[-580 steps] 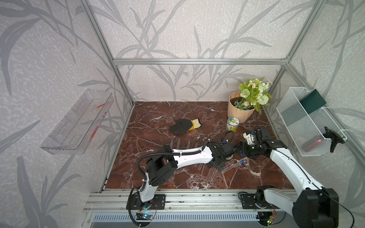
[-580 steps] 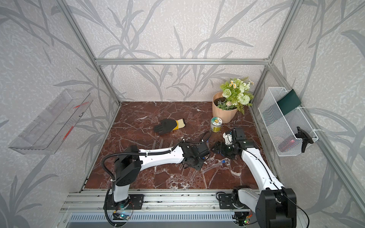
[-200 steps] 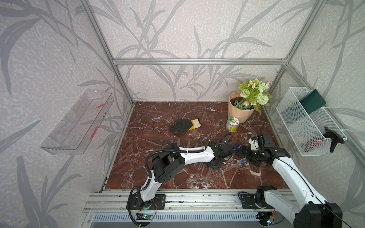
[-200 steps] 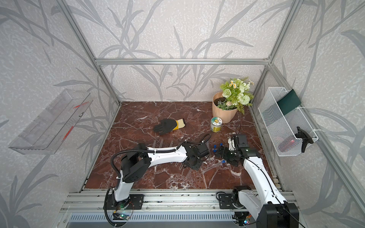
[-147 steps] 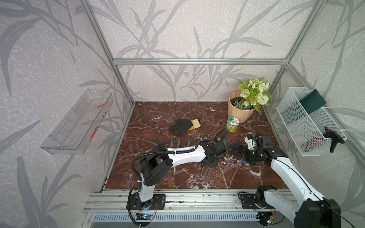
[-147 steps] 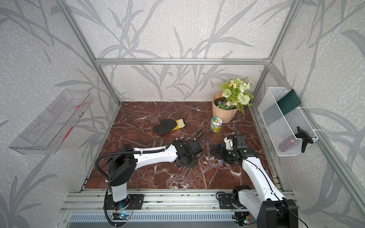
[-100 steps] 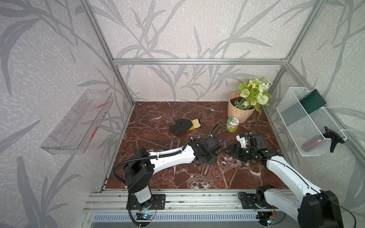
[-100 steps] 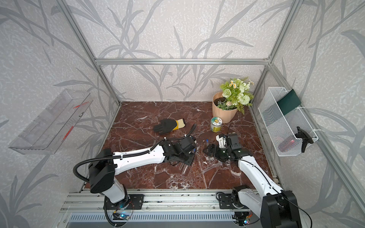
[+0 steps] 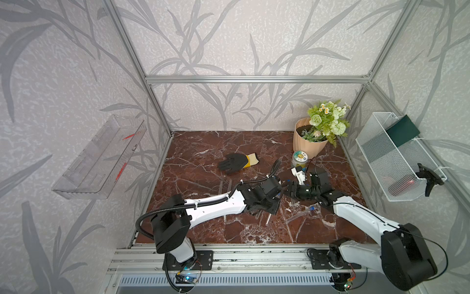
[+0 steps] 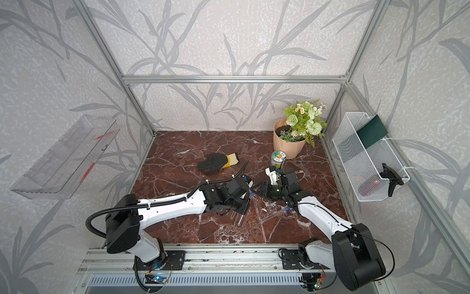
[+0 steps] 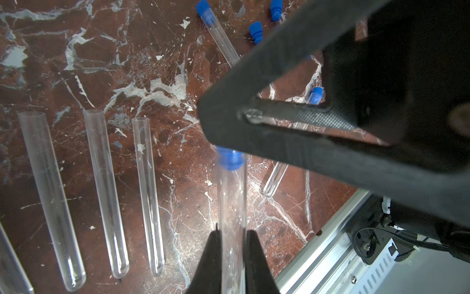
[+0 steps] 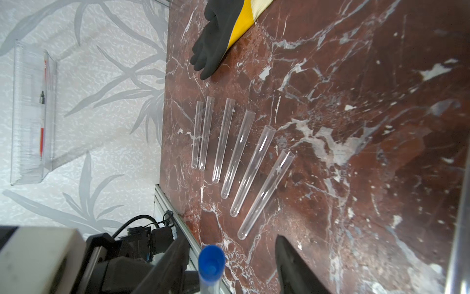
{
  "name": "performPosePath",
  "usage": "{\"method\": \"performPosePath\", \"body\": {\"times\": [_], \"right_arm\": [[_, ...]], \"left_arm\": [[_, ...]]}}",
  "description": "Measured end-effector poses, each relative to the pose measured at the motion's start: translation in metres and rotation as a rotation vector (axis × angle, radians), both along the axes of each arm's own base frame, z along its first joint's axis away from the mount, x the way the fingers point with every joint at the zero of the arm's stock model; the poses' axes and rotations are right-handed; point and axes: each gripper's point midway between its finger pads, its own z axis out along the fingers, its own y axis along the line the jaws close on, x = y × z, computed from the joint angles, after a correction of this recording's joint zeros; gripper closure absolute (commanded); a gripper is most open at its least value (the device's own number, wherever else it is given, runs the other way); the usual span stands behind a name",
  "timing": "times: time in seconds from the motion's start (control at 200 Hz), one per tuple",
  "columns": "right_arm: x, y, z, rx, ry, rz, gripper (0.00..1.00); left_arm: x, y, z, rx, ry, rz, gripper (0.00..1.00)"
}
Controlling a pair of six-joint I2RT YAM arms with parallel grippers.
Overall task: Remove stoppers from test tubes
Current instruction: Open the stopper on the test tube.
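**Two tools on one tube: stopper bracketed, not yet pinched**

At the near end, the left tool (image 11: pixel 232 235) is clamped on the clear wall of the held test tube (image 11: pixel 232 198), well down its length from the mouth. It seems to carry the tube off the table (image 12: pixel 368 114). Opposite it, the right tool (image 12: pixel 230 240) has its jaws parted, one finger on each side of the blue stopper (image 12: pixel 211 255). A clear gap shows on one side and a much narrower one on the other, so nothing is pinched yet.

The tube's long axis runs from the left tool straight toward the right one, stoppered end first, so the stopper faces the right wrist camera almost end-on. The right arm is the one at the stopper; the left only holds.

By my reading, the coming move is to close on the stopper and draw back along that axis. An off-centre close could nudge the tube sideways.

Further out, six open test tubes (image 12: pixel 237 154) lie side by side on the table. Two capped tubes (image 11: pixel 221 38) lie beyond the held one, with loose stoppers (image 11: pixel 255 30) near them.
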Motion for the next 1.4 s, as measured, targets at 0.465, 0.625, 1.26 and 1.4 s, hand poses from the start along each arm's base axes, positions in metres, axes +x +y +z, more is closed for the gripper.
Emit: {"method": "performPosePath", "body": {"times": [0.465, 0.625, 1.26, 1.4], "right_arm": [[-0.002, 0.007, -0.002, -0.005, -0.001, 0.026, 0.72], [0.0, 0.009, 0.0, -0.006, -0.007, 0.032, 0.77], [0.004, 0.012, 0.001, 0.015, 0.008, 0.027, 0.89], [0.005, 0.013, 0.001, 0.022, 0.012, 0.023, 0.9]], "left_arm": [[-0.001, -0.001, 0.001, -0.006, 0.003, -0.005, 0.9], [0.0, -0.001, 0.001, -0.006, 0.003, -0.002, 0.9], [0.005, 0.002, 0.0, -0.005, 0.007, 0.012, 0.9], [0.006, 0.003, 0.0, -0.006, 0.007, 0.014, 0.9]]}}
